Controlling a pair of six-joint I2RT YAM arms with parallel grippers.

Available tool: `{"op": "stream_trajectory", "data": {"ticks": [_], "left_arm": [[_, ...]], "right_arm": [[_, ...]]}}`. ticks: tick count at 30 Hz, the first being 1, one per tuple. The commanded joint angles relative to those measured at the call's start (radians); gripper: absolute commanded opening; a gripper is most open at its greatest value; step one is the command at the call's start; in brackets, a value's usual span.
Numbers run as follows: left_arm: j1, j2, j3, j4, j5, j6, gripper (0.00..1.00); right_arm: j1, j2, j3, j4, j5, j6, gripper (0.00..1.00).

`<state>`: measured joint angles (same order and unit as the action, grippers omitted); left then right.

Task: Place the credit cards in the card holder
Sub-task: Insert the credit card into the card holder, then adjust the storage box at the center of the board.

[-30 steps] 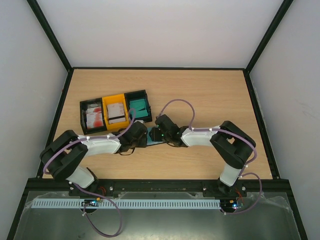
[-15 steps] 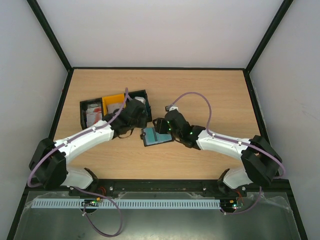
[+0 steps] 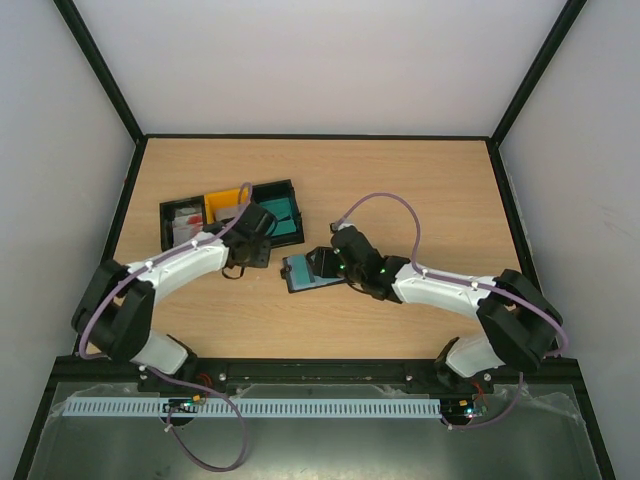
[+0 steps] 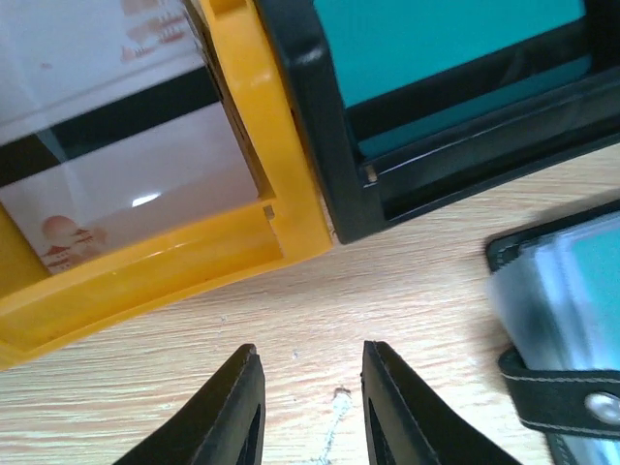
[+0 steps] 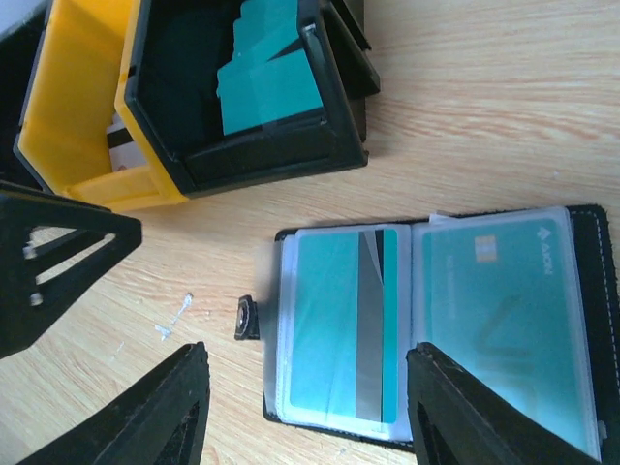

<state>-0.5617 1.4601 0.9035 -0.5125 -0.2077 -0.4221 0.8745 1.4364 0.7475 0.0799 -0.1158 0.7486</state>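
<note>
Left gripper (image 4: 311, 355) hangs over bare wood just in front of the yellow bin (image 4: 281, 208); its two black fingers stand at a narrow gap and nothing is between them. Right gripper (image 5: 308, 368) is spread wide above the card holder (image 5: 436, 320) and also holds nothing. Readable writing is very little. The teal card (image 5: 504, 320) in the right sleeve of the holder carries a small orange chip, a pale check-like mark and a white logo with a short word near its corner, but I cannot read the letters with certainty. The teal card (image 5: 334, 329) in the left sleeve shows its back side with a grey stripe. In the left wrist view the white card (image 4: 126, 184) in the yellow bin has a dark stripe, a small reddish picture and some reddish print higher up, too blurred to read. The card holder is a black wallet with clear plastic sleeves, and it lies open and flat on the table (image 3: 420, 190), near the bins, between the two grippers. Its snap tab (image 5: 245, 317) sticks out from the left edge, with a metal stud on it. More teal cards (image 5: 271, 82) stand in the black bin (image 5: 262, 160), which touches the yellow bin.
</note>
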Motion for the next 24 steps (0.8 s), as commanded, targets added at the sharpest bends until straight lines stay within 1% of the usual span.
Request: {"op": "stream_trajectory", "data": {"ticks": [1,2,6,8,15,20,24], "left_arm": [[0.015,0.081,0.03,-0.03,-0.007,0.027,0.32],[0.02,0.1,0.041,-0.029,-0.009,0.026,0.33],[0.031,0.159,0.102,-0.023,-0.013,0.025,0.44],[0.033,0.189,0.131,-0.021,-0.009,0.036,0.46],[0.035,0.299,0.223,0.015,0.035,0.085,0.46],[0.037,0.362,0.299,0.038,0.098,0.138,0.46],[0.046,0.418,0.367,0.054,0.113,0.172,0.46]], "right_arm": [[-0.005,-0.002,-0.013,0.01,-0.033,-0.012,0.56],[-0.005,-0.002,-0.011,0.005,-0.038,-0.02,0.55],[-0.008,-0.012,-0.008,-0.013,-0.023,-0.044,0.56],[-0.013,-0.016,-0.009,-0.019,-0.015,-0.052,0.56],[-0.042,-0.03,-0.02,-0.039,-0.009,-0.06,0.57],[-0.08,-0.048,-0.019,-0.07,-0.017,-0.07,0.57],[-0.098,-0.062,-0.012,-0.09,-0.015,-0.076,0.57]]}}
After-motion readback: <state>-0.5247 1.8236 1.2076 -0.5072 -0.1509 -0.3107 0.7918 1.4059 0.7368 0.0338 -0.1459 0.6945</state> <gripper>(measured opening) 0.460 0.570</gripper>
